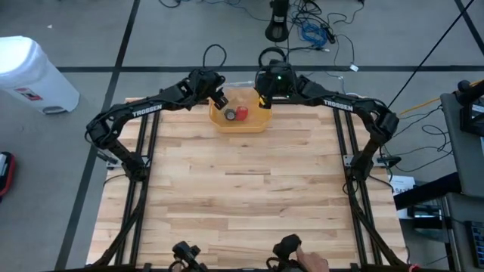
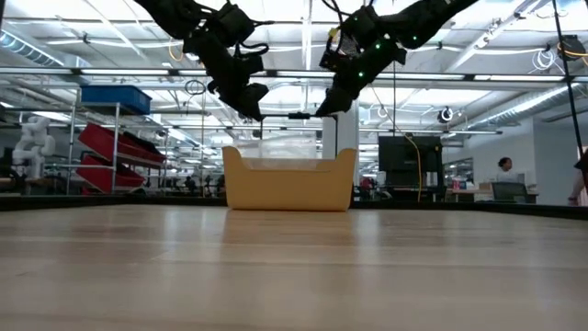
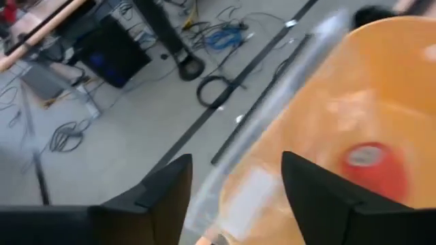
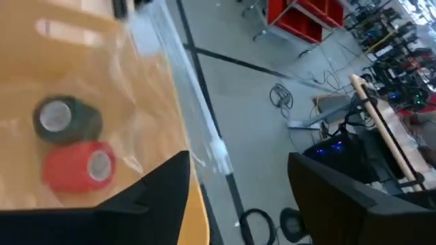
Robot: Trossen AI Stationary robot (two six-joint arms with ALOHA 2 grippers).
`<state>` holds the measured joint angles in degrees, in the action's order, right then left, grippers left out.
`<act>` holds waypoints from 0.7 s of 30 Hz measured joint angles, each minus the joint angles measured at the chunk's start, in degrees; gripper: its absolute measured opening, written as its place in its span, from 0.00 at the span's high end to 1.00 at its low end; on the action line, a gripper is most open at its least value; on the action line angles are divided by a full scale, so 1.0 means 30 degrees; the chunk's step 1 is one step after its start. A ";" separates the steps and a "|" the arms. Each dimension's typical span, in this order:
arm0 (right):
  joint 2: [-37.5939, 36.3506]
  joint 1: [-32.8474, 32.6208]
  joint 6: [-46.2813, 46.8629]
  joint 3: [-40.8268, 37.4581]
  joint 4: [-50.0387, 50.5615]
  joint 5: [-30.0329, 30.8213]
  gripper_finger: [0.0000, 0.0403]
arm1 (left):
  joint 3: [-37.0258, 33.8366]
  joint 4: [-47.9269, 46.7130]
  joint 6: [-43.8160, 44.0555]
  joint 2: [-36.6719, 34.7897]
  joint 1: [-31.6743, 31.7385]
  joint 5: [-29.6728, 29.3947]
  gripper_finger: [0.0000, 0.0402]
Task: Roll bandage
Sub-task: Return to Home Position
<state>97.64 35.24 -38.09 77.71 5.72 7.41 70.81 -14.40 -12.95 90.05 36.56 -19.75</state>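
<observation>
I'm hovering my left gripper [image 1: 219, 100] just over the left end of the yellow plastic bin [image 1: 251, 125], which is sitting at the middle of the far edge of the light wooden table [image 1: 242, 189]; its two dark fingers [image 3: 163, 197] are standing spread wide with nothing pinched between them. I'm holding my right gripper [image 1: 265, 101] over the bin's right end, its fingers [image 4: 334, 197] also splayed apart and gripping nothing. In the low view both grippers are hanging above the bin's rim, left gripper [image 2: 254, 111] and right gripper [image 2: 321, 110] angling toward each other, near but apart. Inside the bin the red rolled bandage [image 1: 242, 113] and the dark green rolled bandage [image 1: 229, 115] are lying side by side, touching or nearly so, red on the right in the high view. The right wrist view is showing both rolls under the clear plastic zip bag [image 4: 160, 82], green [image 4: 66, 121] just beside red [image 4: 78, 167]; the bag's closure strip is running along the bin's far side. The left wrist view is catching only the red roll [image 3: 371, 167] through the film; the bag's strip is slanting along the edge of the bin [image 3: 395, 75]. In the low view the top of the bag is poking up above the bin wall [image 2: 289, 184]. Can't tell whether either gripper is touching the bag
</observation>
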 joint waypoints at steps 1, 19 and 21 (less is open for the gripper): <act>-0.0184 0.0000 0.0261 0.0000 0.0002 0.0007 0.42 | 0.0000 -0.0043 -0.0137 -0.0176 -0.0029 0.0298 0.42; -0.8425 -0.1401 0.7811 -0.4337 0.2976 -0.7159 0.85 | -0.3895 -0.1714 0.0834 -1.0243 -0.3308 0.8592 0.39; -0.9759 -0.2000 0.8196 -0.5868 0.2534 -0.7091 0.95 | -0.5304 -0.1089 0.1512 -1.1828 -0.4274 0.8580 0.40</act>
<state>68.36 29.24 -13.50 60.11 13.32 -13.86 54.89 -17.66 -8.41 54.57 23.73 5.99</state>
